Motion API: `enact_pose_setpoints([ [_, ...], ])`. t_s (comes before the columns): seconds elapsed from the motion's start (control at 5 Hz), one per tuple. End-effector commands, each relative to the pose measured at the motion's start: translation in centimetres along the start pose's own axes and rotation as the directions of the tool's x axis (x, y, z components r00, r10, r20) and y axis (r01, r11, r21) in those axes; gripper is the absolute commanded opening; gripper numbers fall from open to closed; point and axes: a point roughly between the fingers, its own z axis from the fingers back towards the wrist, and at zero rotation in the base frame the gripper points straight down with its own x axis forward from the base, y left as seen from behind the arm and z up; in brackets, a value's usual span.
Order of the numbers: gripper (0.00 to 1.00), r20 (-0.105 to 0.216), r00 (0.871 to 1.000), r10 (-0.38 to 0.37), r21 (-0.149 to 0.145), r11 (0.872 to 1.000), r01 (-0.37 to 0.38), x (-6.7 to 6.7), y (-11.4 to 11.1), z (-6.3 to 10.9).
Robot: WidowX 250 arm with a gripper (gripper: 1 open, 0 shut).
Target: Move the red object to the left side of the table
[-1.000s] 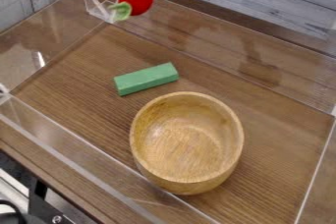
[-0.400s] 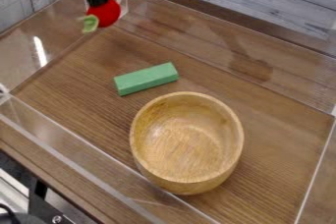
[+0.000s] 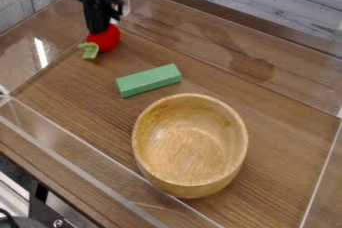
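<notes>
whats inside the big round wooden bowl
Nothing: the round wooden bowl shows only its bare wood-grain inside. Its near inner wall is hidden by the rim, so that strip cannot be checked.

No readable text, labels, brand names, numbers or signs appear anywhere, neither on the wood-grain table [image 3: 267, 82], the wooden bowl [image 3: 190, 144], the green block [image 3: 147, 80], the red object [image 3: 104, 40] nor the gripper [image 3: 100, 20].
</notes>
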Motion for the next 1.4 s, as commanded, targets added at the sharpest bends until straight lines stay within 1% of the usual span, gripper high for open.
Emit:
enact_pose_setpoints([
  [0.0,1.0,0.037,0.999,0.031,0.014,0.999,-0.032,-0.1,0.7,-0.4],
  [0.2,1.0,0.043,0.999,0.01,0.009,1.0,-0.01,-0.9,0.5,-0.8],
  [0.4,0.0,0.052,0.999,-0.009,0.012,1.0,0.009,-1.6,0.2,-1.0],
  [0.6,0.0,0.059,0.998,-0.02,0.01,1.0,0.019,-0.8,0.1,-0.6],
  [0.8,1.0,0.064,0.997,-0.032,0.006,0.999,0.032,0.1,-0.1,-0.4],
  [1.0,1.0,0.061,0.995,0.078,-0.004,0.997,-0.078,-0.2,0.0,-0.4],
  [1.2,0.0,0.049,0.984,0.17,-0.011,0.985,-0.169,-0.3,0.1,-0.7],
])
